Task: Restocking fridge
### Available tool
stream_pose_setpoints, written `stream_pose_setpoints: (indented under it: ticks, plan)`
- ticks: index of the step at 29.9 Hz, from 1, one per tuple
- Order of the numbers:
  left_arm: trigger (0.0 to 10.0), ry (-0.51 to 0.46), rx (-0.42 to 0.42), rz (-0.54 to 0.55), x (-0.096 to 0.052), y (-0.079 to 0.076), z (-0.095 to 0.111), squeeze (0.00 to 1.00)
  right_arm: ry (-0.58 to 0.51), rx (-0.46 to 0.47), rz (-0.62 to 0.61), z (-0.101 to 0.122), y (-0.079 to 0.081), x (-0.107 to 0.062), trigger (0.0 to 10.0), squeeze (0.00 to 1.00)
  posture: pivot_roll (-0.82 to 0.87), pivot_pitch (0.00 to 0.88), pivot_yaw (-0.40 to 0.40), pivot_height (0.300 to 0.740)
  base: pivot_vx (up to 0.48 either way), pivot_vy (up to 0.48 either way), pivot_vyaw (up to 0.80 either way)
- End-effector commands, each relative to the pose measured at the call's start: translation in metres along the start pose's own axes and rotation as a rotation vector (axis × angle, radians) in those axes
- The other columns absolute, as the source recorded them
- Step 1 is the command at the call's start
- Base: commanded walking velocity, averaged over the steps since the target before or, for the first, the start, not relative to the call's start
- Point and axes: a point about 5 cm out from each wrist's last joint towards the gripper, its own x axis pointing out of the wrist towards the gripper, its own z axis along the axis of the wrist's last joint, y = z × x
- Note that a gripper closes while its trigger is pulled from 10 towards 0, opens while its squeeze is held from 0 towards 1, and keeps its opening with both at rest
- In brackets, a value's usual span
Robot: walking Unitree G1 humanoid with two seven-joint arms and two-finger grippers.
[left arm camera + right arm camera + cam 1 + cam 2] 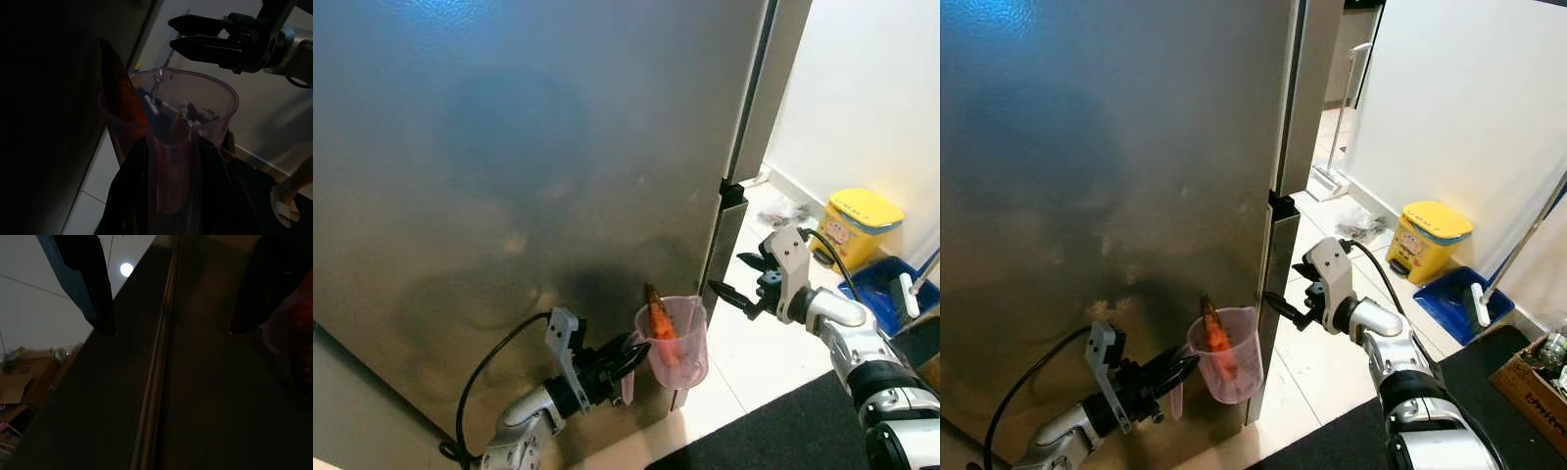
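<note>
Fridge [529, 176]: tall, brushed steel, doors shut, taken as landmark for all entries below. Left gripper [628, 358]: low in front of the fridge door, fingers closed on the handle side of a pink measuring jug [674, 343], held upright just beside the door's lower corner. Carrot [658, 321]: orange, standing inside the jug, tip leaning over the rim toward the steel. Right gripper [736, 277]: at the fridge's free edge, below the black notch [732, 192] between upper and lower doors, fingers spread apart with nothing between them, tips pointing at the door seam. Yellow bin [858, 226]: on the floor well off to the side of the fridge. Risks: fingers may slip off the smooth edge before the door yields; a swinging door could strike the jug held so close and tip the carrot out; a one-sided grasp on the jug may let it rotate
</note>
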Motion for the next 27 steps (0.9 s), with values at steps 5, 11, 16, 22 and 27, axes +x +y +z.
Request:
stream_pose_setpoints:
  ticks: [5, 11, 16, 22, 27]
  plan:
    - [10.0, -0.026, 0.025, -0.003, -0.005, -0.002, 0.006, 0.00, 0.004, -0.032, 0.006, 0.008, 0.001, 0.009, 10.0, 0.00, -0.03, 0.000, -0.046, 0.740, 0.000, 0.000, 0.00]
    - [10.0, -0.029, 0.039, -0.006, -0.011, -0.005, 0.011, 0.00, -0.015, -0.087, -0.079, 0.023, -0.008, 0.015, 10.0, 0.00, -0.01, 0.000, -0.043, 0.740, 0.000, 0.000, 0.00]
    - [10.0, -0.019, 0.061, -0.043, -0.022, -0.009, 0.015, 0.00, -0.044, -0.120, -0.149, 0.038, -0.019, 0.015, 10.0, 0.00, -0.01, 0.000, -0.043, 0.740, 0.000, 0.000, 0.00]
    - [10.0, -0.007, 0.065, -0.083, -0.038, -0.013, 0.016, 0.00, -0.063, -0.149, -0.217, 0.049, -0.027, 0.014, 10.0, 0.00, 0.00, 0.000, -0.039, 0.740, 0.000, 0.000, 0.00]
    - [10.0, -0.003, 0.065, -0.084, -0.045, -0.014, 0.017, 0.00, -0.067, -0.144, -0.229, 0.049, -0.028, 0.014, 10.0, 0.00, 0.02, 0.000, -0.039, 0.740, 0.000, 0.000, 0.00]
